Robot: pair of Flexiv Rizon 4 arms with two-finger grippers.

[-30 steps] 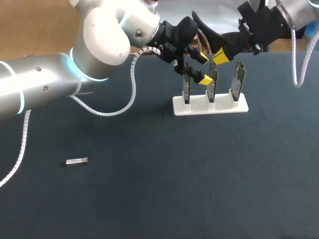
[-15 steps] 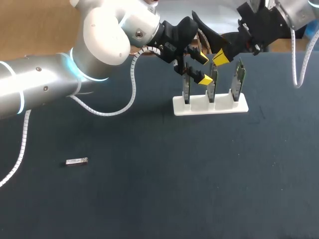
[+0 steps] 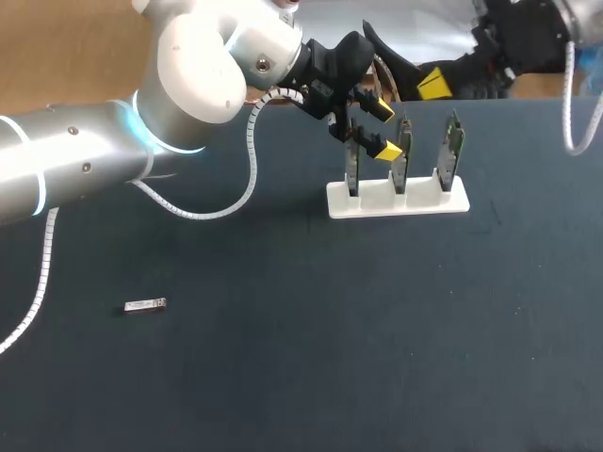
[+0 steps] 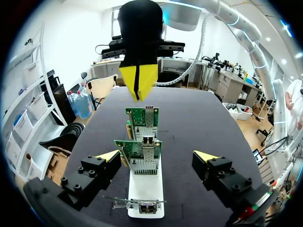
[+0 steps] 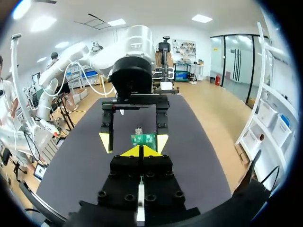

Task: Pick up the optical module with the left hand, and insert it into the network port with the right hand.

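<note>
Straddled upright cards (image 3: pixel 453 151) in white rack (image 3: pixel 424 201), upper centre, with open left gripper (image 3: pixel 383 129); held right gripper (image 3: pixel 434 83) closed, upper right; module (image 3: pixel 145 305) on desk (image 3: pixel 330 358), lower left.

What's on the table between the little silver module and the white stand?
Nothing: only bare dark table between the module and the stand, as the head view shows.

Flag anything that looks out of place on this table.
The optical module lies alone, far from the card rack, while the open left hand sits at the rack instead. Nothing looks damaged or spilled.
</note>
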